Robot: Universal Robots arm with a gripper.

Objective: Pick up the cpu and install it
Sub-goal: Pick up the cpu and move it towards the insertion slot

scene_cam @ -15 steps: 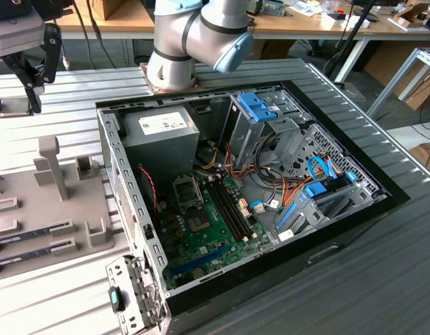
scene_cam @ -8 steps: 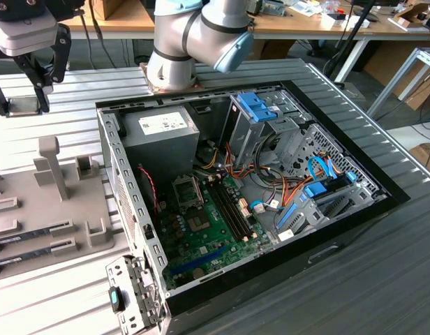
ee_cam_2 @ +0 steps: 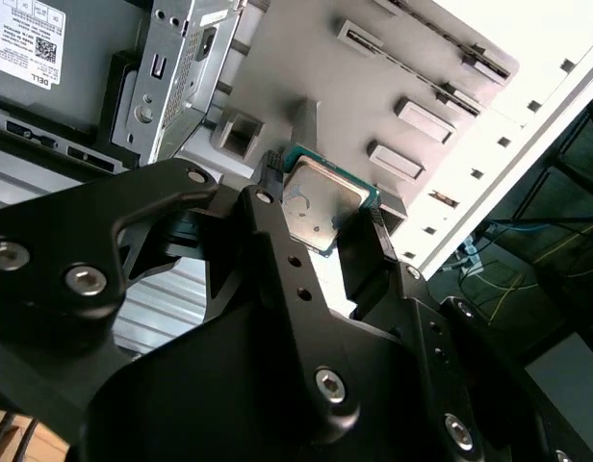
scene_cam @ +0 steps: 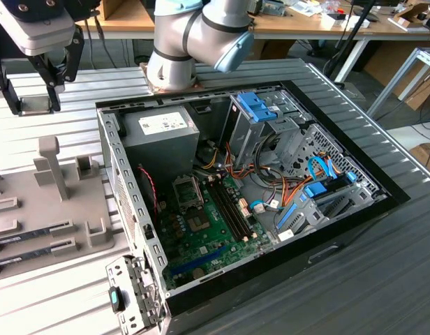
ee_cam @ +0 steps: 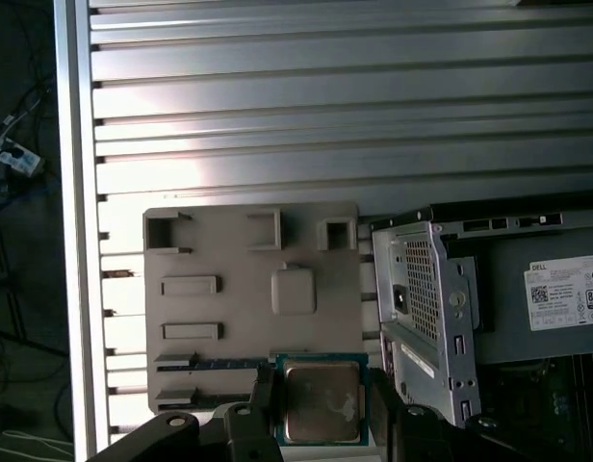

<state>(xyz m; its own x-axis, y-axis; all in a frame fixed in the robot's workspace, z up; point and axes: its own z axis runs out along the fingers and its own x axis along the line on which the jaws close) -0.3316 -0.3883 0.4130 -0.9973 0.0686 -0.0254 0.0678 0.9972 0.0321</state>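
Note:
The cpu (ee_cam_2: 321,204), a small flat square chip with a silvery top and a thin green edge, is clamped between my gripper's (ee_cam_2: 321,219) two black fingers. The first wrist view shows the cpu (ee_cam: 321,402) in the part-open gripper (ee_cam: 321,412), raised over the edge of the grey holder plate (ee_cam: 229,318). In the exterior view, the gripper (scene_cam: 33,98) hangs at the far upper left, above the holder plate (scene_cam: 47,209) and outside the open computer case (scene_cam: 107,160). The empty square socket (scene_cam: 187,190) sits on the green motherboard (scene_cam: 201,230) inside the case.
Inside the case are a grey power-supply box (scene_cam: 166,125), a drive cage with blue clips (scene_cam: 260,112), memory slots (scene_cam: 229,206) and loose cables (scene_cam: 285,195). Upright posts (scene_cam: 51,164) stand on the holder plate. The arm's base (scene_cam: 173,63) stands behind the case on the ribbed metal table (scene_cam: 354,293).

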